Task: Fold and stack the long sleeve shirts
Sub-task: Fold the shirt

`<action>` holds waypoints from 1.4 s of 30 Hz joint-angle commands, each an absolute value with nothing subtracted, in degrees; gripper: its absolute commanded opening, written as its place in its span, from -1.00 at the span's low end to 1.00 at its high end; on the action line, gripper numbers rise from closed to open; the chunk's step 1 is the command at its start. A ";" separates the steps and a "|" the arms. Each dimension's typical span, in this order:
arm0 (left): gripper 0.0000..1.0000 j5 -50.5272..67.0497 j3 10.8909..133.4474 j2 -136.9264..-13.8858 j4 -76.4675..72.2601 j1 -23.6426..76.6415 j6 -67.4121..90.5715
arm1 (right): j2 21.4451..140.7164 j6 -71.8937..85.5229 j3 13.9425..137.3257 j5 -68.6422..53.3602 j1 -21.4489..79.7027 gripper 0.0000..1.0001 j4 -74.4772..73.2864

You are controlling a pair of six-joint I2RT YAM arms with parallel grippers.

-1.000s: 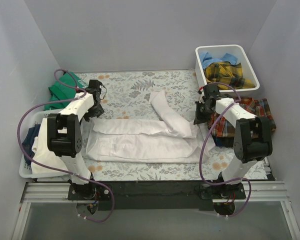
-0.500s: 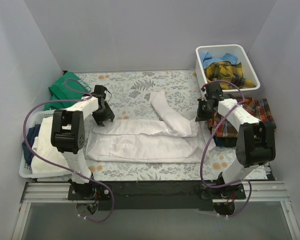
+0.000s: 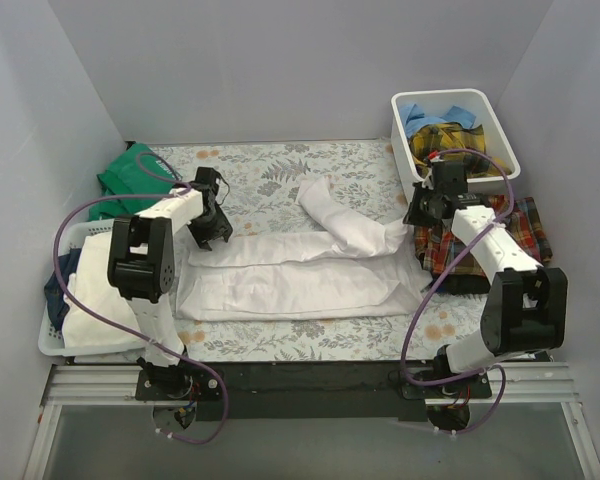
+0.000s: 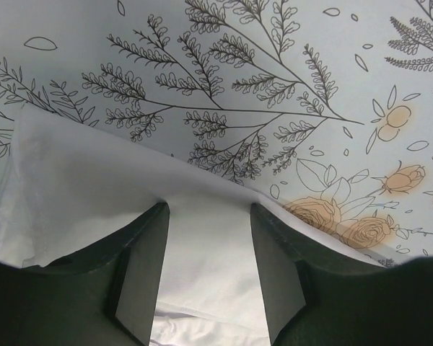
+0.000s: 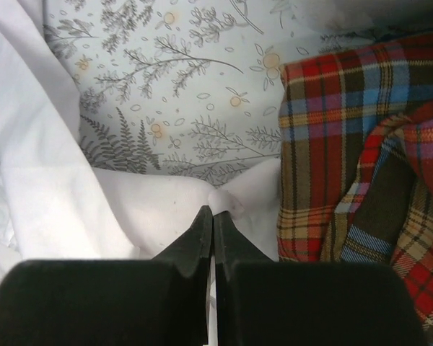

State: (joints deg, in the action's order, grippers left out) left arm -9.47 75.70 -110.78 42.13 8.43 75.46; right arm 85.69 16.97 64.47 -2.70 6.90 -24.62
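The white long sleeve shirt [image 3: 290, 285] lies across the middle of the floral cover, folded into long bands, one sleeve angled toward the back. My left gripper [image 3: 208, 238] stands open at the upper band's left end, and the white cloth [image 4: 79, 187] runs between its fingers [image 4: 141, 267]. My right gripper [image 3: 417, 215] is shut on a pinch of the white shirt [image 5: 58, 187] at its right end, beside the red plaid shirt [image 5: 361, 158]. That plaid shirt [image 3: 490, 235] lies at the right. A yellow plaid shirt [image 3: 450, 145] and a light blue one [image 3: 430, 115] sit in the bin.
The white bin [image 3: 505, 150] stands at the back right. A basket [image 3: 50, 345] with white and navy cloth sits at the near left, and green cloth [image 3: 125, 180] lies behind it. The floral cover [image 3: 270, 170] spreads over the table between grey walls.
The right gripper has moved back and to the right with the white cloth, drawing that end toward the bin. The left gripper has swung right onto the shirt's left end.
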 commanded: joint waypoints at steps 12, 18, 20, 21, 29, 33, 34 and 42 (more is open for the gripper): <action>-0.01 -23.89 89.81 -123.83 47.46 6.69 72.87 | 84.30 15.82 62.84 -5.71 5.36 0.21 -23.73; -0.01 -22.59 91.23 -121.91 46.76 5.54 71.72 | 85.07 13.36 64.34 -10.19 5.89 0.21 -23.64; 0.01 -20.31 90.53 -119.80 46.41 5.62 71.19 | 85.87 13.01 64.51 -11.60 6.76 0.20 -23.82; 0.03 -18.82 90.27 -119.01 46.06 5.62 70.84 | 86.57 12.57 65.03 -11.69 7.29 0.18 -23.82; 0.23 -4.77 90.88 -109.43 42.45 5.62 68.82 | 93.24 13.09 70.14 -13.18 14.15 0.13 -23.82; 0.24 3.74 93.42 -108.98 41.23 6.50 68.64 | 97.81 15.90 68.30 -13.45 14.15 0.03 -23.82; 0.24 4.91 93.78 -109.16 40.96 6.94 68.64 | 98.26 16.43 67.51 -13.36 14.06 0.01 -23.99; 0.25 10.02 102.03 -115.73 38.58 15.20 67.85 | 101.68 18.11 65.12 -12.57 13.89 -0.07 -26.88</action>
State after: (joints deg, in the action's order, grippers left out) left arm 5.04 96.77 -112.92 40.27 10.48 69.04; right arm 100.18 16.91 64.86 -12.53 14.02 -24.49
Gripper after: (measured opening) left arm 0.622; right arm 0.477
